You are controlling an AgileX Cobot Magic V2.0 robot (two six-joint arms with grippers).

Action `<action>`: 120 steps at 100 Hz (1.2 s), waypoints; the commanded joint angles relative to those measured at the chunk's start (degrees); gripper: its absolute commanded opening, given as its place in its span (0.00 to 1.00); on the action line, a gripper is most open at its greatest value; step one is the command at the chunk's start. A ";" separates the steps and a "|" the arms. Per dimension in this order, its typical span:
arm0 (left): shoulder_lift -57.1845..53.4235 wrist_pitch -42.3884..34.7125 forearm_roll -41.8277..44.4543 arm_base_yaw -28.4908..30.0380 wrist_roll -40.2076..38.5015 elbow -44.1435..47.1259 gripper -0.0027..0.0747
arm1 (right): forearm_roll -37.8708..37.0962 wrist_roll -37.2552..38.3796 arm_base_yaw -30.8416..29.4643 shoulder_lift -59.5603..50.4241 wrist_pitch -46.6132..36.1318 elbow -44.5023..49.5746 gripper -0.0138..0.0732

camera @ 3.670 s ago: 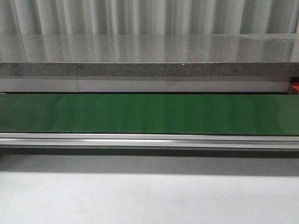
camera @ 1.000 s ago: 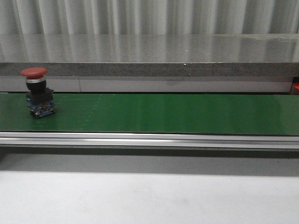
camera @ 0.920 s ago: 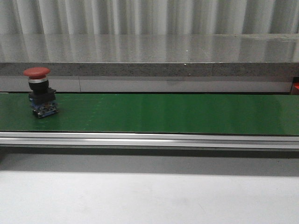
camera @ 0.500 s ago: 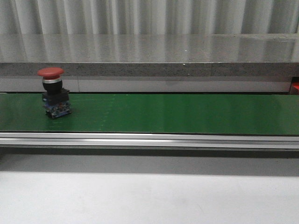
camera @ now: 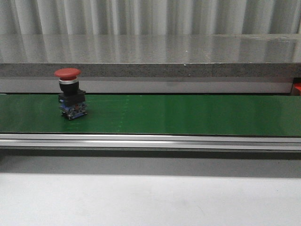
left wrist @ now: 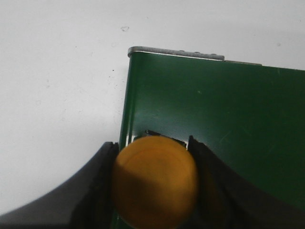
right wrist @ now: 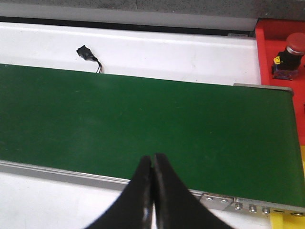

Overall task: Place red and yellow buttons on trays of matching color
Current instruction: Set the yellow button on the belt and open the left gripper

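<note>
On the left part of the green belt (camera: 188,115), front view, a red button (camera: 70,94) stands upright: red mushroom cap on top, black body and blue base under it, base resting on the belt surface. Long axis vertical. Neither arm shows in the front view.

Left wrist view: the left gripper (left wrist: 155,183) holds a yellow button (left wrist: 155,181) between its dark fingers (left wrist: 97,186), cap facing the camera, jaws set about the cap's width apart. It hangs over an end corner of the belt (left wrist: 214,119), white table (left wrist: 57,86) alongside. No yellow tray visible in this view.

Right wrist view: the right gripper (right wrist: 152,183) has its fingertips pressed together, nothing between them. It sits over the near edge of the belt (right wrist: 119,124), close to that belt's end. Past the end lies a red tray (right wrist: 281,43) with another red button (right wrist: 288,57) already standing in it. A yellow strip at the frame's lower corner may be a tray edge; cannot tell. A small black connector (right wrist: 86,51) lies on the table behind the belt.

Judgement: the upright red button lies well off toward the left from the right gripper, and it does not appear in the right wrist view. The right arm is empty and nearer the red tray, so it is the likely one to take it; jaws must open first, and the grasp suits a descent from above along the vertical axis.
</note>
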 commanded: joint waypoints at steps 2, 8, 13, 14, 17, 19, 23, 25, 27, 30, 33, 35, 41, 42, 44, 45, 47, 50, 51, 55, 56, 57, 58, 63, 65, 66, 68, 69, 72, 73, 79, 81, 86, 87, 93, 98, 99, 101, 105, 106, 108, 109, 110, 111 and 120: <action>-0.87 -2.55 -0.67 -0.41 0.10 -1.15 0.03 | 0.60 -0.38 -0.01 -0.43 -3.55 -1.45 0.08; -0.22 -2.43 -0.67 -0.41 0.10 -1.15 0.07 | 0.60 -0.38 -0.01 -0.43 -3.55 -1.45 0.08; 0.13 -2.39 -0.67 -0.41 0.10 -1.15 0.11 | 0.60 -0.38 -0.01 -0.43 -3.55 -1.45 0.08; 0.12 -2.39 -0.67 -0.41 0.10 -1.15 0.13 | 0.60 -0.38 -0.01 -0.43 -3.55 -1.45 0.08; 0.12 -2.29 -0.67 -0.41 0.10 -1.15 0.16 | 0.60 -0.38 -0.01 -0.43 -3.55 -1.45 0.08; 0.12 -2.13 -0.67 -0.41 0.10 -1.15 0.19 | 0.60 -0.38 -0.01 -0.43 -3.55 -1.45 0.08; 0.00 -2.14 -0.67 -0.41 0.10 -1.15 0.27 | 0.60 -0.38 -0.01 -0.43 -3.55 -1.45 0.08; 0.00 -1.99 -0.67 -0.41 0.10 -1.15 0.30 | 0.60 -0.38 -0.01 -0.43 -3.55 -1.45 0.08; -0.10 -1.85 -0.67 -0.41 0.10 -1.15 0.35 | 0.60 -0.38 -0.01 -0.43 -3.55 -1.45 0.08; -0.20 -1.57 -0.67 -0.41 0.10 -1.15 0.45 | 0.60 -0.38 -0.01 -0.43 -3.55 -1.45 0.08; -0.20 -1.17 -0.67 -0.41 0.10 -1.15 0.54 | 0.60 -0.38 -0.01 -0.43 -3.55 -1.45 0.08; -0.21 -0.97 -0.67 -0.41 0.10 -1.15 0.62 | 0.60 -0.38 -0.01 -0.43 -3.55 -1.45 0.08; -0.33 -0.58 -0.67 -0.41 0.10 -1.15 0.81 | 0.60 -0.38 -0.01 -0.43 -3.55 -1.45 0.08; -0.48 -0.58 -0.77 -0.41 0.10 -1.15 0.85 | 0.60 -0.38 -0.01 -0.43 -3.55 -1.45 0.08; -0.58 -0.48 -0.78 -0.41 0.10 -1.15 0.90 | 0.60 -0.38 -0.01 -0.43 -3.55 -1.45 0.08; -0.58 -0.48 -0.78 -0.46 0.10 -1.15 0.92 | 0.60 -0.38 -0.01 -0.43 -3.55 -1.45 0.08; -0.83 -0.48 -0.78 -0.68 0.10 -1.15 0.96 | 0.60 -0.38 -0.01 -0.43 -3.55 -1.45 0.08; -1.17 -0.48 -0.78 -0.91 0.10 -1.28 0.96 | 0.60 -0.38 -0.01 -0.43 -3.55 -1.45 0.08; -1.19 -0.48 -0.78 -1.10 0.10 -1.28 0.94 | 0.60 -0.38 -0.01 -0.43 -3.55 -1.45 0.08; -1.94 -0.48 -0.78 -1.80 0.10 -1.36 0.91 | 0.60 -0.38 -0.01 -0.43 -3.55 -1.45 0.08; -2.21 -0.60 -0.78 -1.93 0.10 -1.49 0.89 | 0.60 -0.38 -0.01 -0.43 -3.55 -1.45 0.08; -2.36 -0.63 -0.78 -2.07 0.10 -1.50 0.89 | 0.60 -0.38 -0.01 -0.43 -3.55 -1.45 0.08; -2.51 -0.61 -0.78 -2.37 0.10 -1.50 0.88 | 0.60 -0.38 -0.01 -0.43 -3.55 -1.45 0.08; -3.81 -0.79 -0.64 -3.46 0.22 -1.62 0.85 | 0.60 -0.38 -0.01 -0.43 -3.55 -1.45 0.08; -4.17 -0.83 -0.64 -3.94 0.22 -1.62 0.85 | 0.60 -0.38 -0.01 -0.43 -3.55 -1.45 0.08; -4.80 -0.99 -0.64 -4.27 0.22 -1.62 0.85 | 0.60 -0.38 -0.01 -0.43 -3.55 -1.45 0.08; -5.21 -0.98 -0.64 -4.59 0.32 -1.62 0.85 | 0.60 -0.38 -0.01 -0.43 -3.55 -1.45 0.08; -5.40 -0.98 -0.64 -4.91 0.33 -1.62 0.85 | 0.60 -0.38 -0.01 -0.43 -3.55 -1.45 0.08; -6.29 -0.98 -0.64 -5.51 0.57 -1.62 0.85 | 0.60 -0.38 -0.01 -0.43 -3.55 -1.45 0.08; -6.72 -0.98 -0.64 -5.66 0.56 -1.62 0.85 | 0.60 -0.38 -0.01 -0.43 -3.55 -1.45 0.08; -8.60 -0.98 -0.64 -6.93 0.56 -1.62 0.85 | 0.60 -0.38 -0.01 -0.43 -3.55 -1.45 0.08; -9.33 -0.98 -0.64 -7.30 0.56 -1.62 0.85 | 0.60 -0.38 -0.01 -0.43 -3.55 -1.45 0.08; -11.10 -1.02 -0.64 -7.97 0.56 -1.62 0.85 | 0.60 -0.38 -0.01 -0.43 -3.55 -1.45 0.08; -11.62 -1.11 -0.64 -8.06 0.56 -1.62 0.85 | 0.60 -0.38 -0.01 -0.43 -3.55 -1.45 0.08; -13.83 -1.11 -0.64 -8.46 0.56 -1.62 0.84 | 0.60 -0.38 -0.01 -0.43 -3.55 -1.45 0.08; -16.37 -1.11 -0.79 -8.46 0.56 -1.48 0.84 | 0.60 -0.38 -0.01 -0.43 -3.55 -1.45 0.08; -16.72 -1.11 -0.79 -8.46 0.56 -1.31 0.84 | 0.60 -0.38 -0.01 -0.43 -3.55 -1.45 0.08; -17.77 -1.24 -0.79 -8.46 0.56 -1.11 0.84 | 0.60 -0.38 -0.01 -0.43 -3.55 -1.45 0.08; -20.03 -1.37 -0.79 -8.46 0.56 -0.29 0.84 | 0.60 -0.38 -0.01 -0.43 -3.55 -1.45 0.08; -20.44 -1.37 -0.79 -8.46 0.56 -0.14 0.84 | 0.60 -0.38 -0.01 -0.43 -3.55 -1.45 0.08; -21.66 -1.54 -0.79 -8.46 0.56 0.36 0.84 | 0.60 -0.38 -0.01 -0.43 -3.55 -1.45 0.08; -22.06 -1.53 -0.64 -8.46 0.56 0.75 0.84 | 0.60 -0.38 -0.01 -0.43 -3.55 -1.45 0.08; -22.83 -1.53 -0.64 -8.46 0.56 0.95 0.84 | 0.60 -0.38 -0.01 -0.43 -3.55 -1.45 0.08; -23.22 -1.53 -0.64 -8.46 0.56 1.37 0.84 | 0.60 -0.38 -0.01 -0.43 -3.55 -1.45 0.08; -28.53 -1.53 -0.55 -8.46 0.56 4.33 0.84 | 0.60 -0.38 -0.01 -0.43 -3.62 -1.45 0.08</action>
